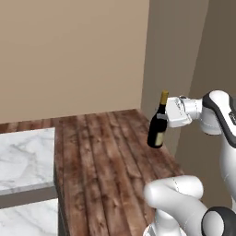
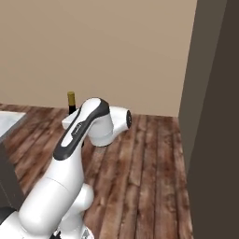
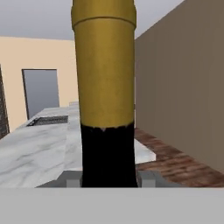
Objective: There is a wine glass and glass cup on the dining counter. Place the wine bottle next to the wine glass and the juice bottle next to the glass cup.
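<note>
While its cream-gold label shows no legible writing, the wine bottle hangs upright, gripper clamping its neck.

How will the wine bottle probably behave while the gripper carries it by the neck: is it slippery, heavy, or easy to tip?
The wine bottle is probably rigid and rather heavy for its size. The gripper is shut on its slim neck, so the wide body hanging below may swing or slip on smooth glass. It is tall and narrow, so it could tip when set down.
</note>
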